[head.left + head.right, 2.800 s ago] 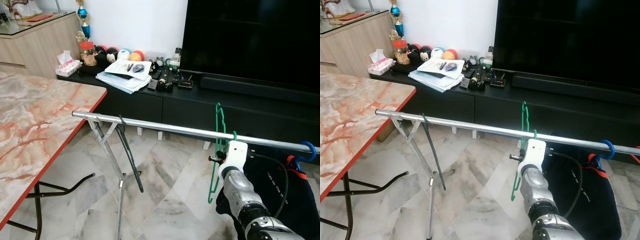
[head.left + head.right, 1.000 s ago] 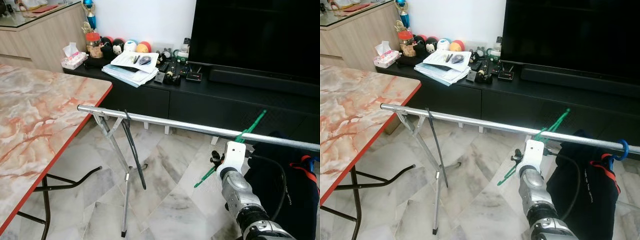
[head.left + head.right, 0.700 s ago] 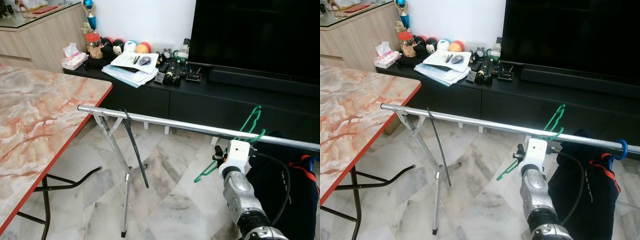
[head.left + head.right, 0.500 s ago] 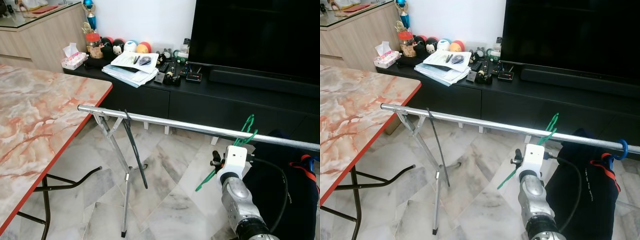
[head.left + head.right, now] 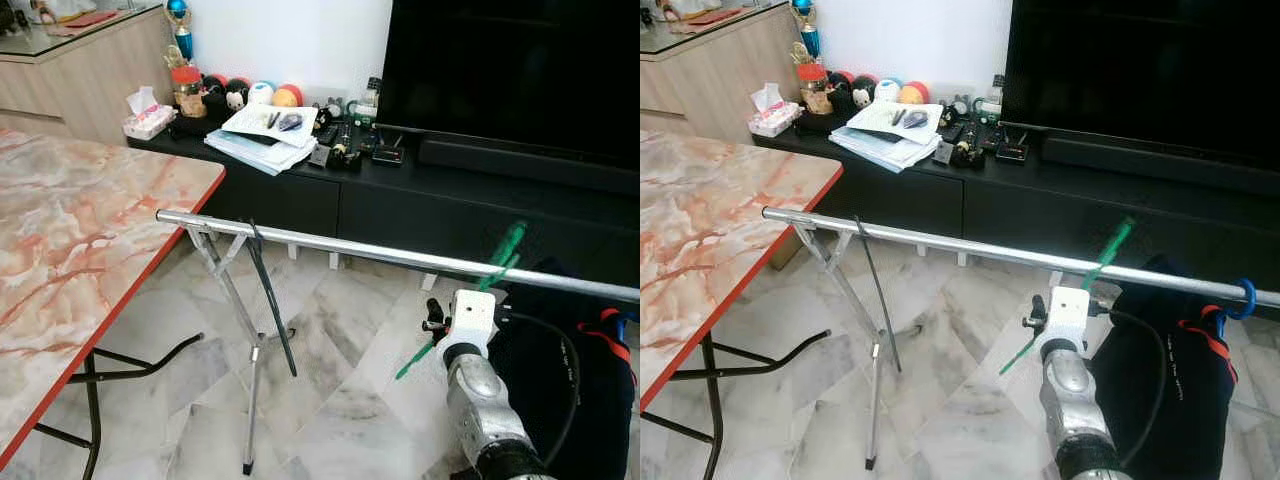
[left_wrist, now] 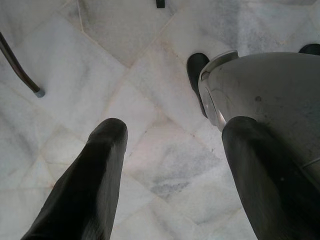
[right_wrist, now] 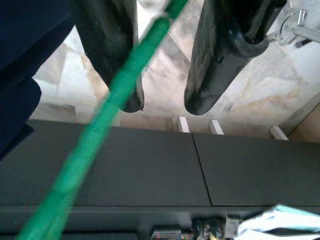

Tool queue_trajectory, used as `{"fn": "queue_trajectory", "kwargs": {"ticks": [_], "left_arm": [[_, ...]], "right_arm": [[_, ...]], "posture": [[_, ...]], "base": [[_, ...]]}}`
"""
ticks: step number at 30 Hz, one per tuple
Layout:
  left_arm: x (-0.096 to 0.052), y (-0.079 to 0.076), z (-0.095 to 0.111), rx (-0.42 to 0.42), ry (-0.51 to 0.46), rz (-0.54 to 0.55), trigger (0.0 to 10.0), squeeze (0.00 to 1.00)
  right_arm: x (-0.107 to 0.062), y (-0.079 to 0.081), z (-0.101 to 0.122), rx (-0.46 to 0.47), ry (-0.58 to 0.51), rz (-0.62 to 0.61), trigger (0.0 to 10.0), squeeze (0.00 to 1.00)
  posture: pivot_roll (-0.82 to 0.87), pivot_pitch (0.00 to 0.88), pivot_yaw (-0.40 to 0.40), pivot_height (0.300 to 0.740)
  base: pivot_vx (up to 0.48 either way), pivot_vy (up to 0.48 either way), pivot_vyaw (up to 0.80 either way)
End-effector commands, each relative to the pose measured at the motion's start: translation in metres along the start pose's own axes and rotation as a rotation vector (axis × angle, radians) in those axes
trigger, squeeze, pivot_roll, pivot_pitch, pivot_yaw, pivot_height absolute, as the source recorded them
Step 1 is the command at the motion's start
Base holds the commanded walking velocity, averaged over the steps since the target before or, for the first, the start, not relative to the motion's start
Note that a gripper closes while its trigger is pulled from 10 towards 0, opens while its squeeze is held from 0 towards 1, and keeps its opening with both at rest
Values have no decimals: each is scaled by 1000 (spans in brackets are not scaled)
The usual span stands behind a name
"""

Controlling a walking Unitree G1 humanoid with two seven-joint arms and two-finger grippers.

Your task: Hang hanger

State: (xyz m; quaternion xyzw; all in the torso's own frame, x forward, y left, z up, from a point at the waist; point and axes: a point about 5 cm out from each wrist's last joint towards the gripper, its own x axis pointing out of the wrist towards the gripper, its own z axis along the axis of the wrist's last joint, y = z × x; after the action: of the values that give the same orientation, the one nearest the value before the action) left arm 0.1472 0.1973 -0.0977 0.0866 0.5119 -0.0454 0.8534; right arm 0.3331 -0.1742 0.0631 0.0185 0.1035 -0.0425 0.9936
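hanger [image 5: 500, 268] | green, tilted, crossing the rail [image 5: 330, 248] | long axis slants up past rail from right end effector [image 7: 162, 107] | fingers [image 7: 112, 60] slightly parted, hanger between them, grip uncertain | left end effector [image 6: 172, 145] open, empty, near floor

A metal rail [image 5: 330, 249] on folding legs stands on the marble floor [image 5: 330, 400]. A green hanger [image 5: 497, 270] tilts across it; a dark garment [image 5: 1160, 390] and black hanger [image 5: 270, 310] hang there.

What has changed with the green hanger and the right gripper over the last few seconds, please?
The green hanger, hanging upright on the rail 2.8 s ago, has swung and now slants across it, beside the right gripper. The black hanger and the dark garment stayed put.
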Motion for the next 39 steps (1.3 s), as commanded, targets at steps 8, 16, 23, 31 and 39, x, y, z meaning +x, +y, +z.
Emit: {"fn": "queue_trajectory", "kwargs": {"ticks": [8,16,23,31,39], "left_arm": [[0,-30,-8,10,34,-121,10000,0],[1,-29,-8,11,34,-123,10000,0],[1,-29,-7,14,33,-124,10000,0],[1,-29,-7,17,34,-127,10000,0],[1,-29,-6,23,29,-129,10000,0]], "right_arm": [[-16,2,-13,-15,1,5,10000,1000],[-22,-4,-15,-25,2,-24,10000,1000],[-34,-10,-13,-38,-67,-70,10000,1000],[-46,-11,-24,-56,-33,-67,10000,1000],[-46,-12,-39,-108,81,-33,10000,1000]], "posture": [[-5,91,-15,740],[-8,94,-15,740],[-10,93,-17,740],[-13,89,-16,740],[-13,75,-16,740]], "base": [[0,0,0],[0,0,0],[0,0,0],[0,0,0],[0,0,0]]}}
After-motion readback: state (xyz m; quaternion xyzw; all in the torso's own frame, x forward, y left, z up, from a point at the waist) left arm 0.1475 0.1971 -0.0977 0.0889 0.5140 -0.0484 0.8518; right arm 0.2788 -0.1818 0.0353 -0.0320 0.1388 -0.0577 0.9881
